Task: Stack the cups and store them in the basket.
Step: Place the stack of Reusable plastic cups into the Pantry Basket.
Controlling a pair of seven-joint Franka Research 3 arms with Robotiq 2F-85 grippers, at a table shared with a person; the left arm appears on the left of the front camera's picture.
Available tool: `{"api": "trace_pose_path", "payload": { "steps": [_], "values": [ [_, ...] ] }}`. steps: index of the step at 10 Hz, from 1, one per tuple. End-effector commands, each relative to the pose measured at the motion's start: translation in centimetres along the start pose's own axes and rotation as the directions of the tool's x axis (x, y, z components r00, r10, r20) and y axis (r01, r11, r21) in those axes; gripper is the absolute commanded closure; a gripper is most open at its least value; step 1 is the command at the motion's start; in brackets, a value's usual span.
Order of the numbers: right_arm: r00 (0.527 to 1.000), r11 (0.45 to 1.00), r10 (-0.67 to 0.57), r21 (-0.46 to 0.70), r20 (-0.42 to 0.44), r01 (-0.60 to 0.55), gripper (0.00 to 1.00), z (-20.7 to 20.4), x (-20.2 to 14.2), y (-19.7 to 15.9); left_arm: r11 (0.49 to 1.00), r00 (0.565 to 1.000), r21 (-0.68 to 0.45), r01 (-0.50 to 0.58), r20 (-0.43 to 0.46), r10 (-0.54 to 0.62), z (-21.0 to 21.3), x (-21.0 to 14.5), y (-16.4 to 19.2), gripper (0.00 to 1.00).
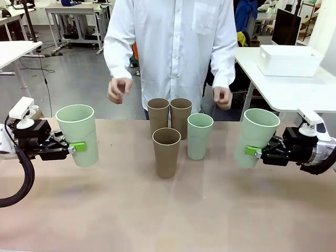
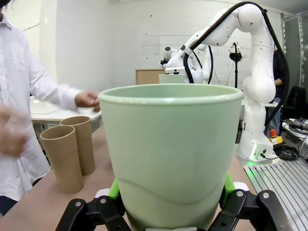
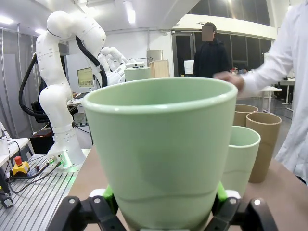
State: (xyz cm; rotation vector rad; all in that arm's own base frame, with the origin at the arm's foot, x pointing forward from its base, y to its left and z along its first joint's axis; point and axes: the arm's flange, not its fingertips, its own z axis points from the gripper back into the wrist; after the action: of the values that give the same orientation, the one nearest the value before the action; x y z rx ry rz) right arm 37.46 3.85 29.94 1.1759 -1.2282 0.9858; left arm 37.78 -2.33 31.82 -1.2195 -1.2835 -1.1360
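Pale mint green matte tumbler (image 1: 76, 128) at frame left, clamped low in our left gripper (image 1: 79, 146), second mint tumbler (image 1: 257, 131) at frame right, clamped in our right gripper (image 1: 253, 150)

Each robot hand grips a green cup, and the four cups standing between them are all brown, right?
Not quite. The front view shows three brown cups and one standing green cup between them. The rest holds: the left gripper grips the left green cup, the right gripper the right green cup.
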Motion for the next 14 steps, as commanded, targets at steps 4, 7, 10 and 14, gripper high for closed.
{"api": "trace_pose_path", "payload": {
  "steps": [4, 7, 10, 14],
  "values": [
    [1.000, 1.000, 0.003, -0.005, 0.004, -0.003, 0.15, -0.02, 0.15, -0.05, 1.000, 1.000, -0.001, 0.001, 0.001, -0.001, -0.05, 0.36, 0.01, 0.15],
    [1.000, 1.000, 0.003, -0.005, 0.004, -0.003, 0.15, -0.02, 0.15, -0.05, 1.000, 1.000, -0.001, 0.001, 0.001, -0.001, -0.05, 0.36, 0.01, 0.15],
    [1.000, 1.000, 0.003, -0.005, 0.004, -0.003, 0.15, -0.02, 0.15, -0.05, 1.000, 1.000, -0.001, 0.001, 0.001, -0.001, -0.05, 0.36, 0.01, 0.15],
    [1.000, 1.000, 0.003, -0.005, 0.004, -0.003, 0.15, -0.02, 0.15, -0.05, 1.000, 1.000, -0.001, 0.001, 0.001, -0.001, -0.05, 0.36, 0.01, 0.15]
  ]
}}
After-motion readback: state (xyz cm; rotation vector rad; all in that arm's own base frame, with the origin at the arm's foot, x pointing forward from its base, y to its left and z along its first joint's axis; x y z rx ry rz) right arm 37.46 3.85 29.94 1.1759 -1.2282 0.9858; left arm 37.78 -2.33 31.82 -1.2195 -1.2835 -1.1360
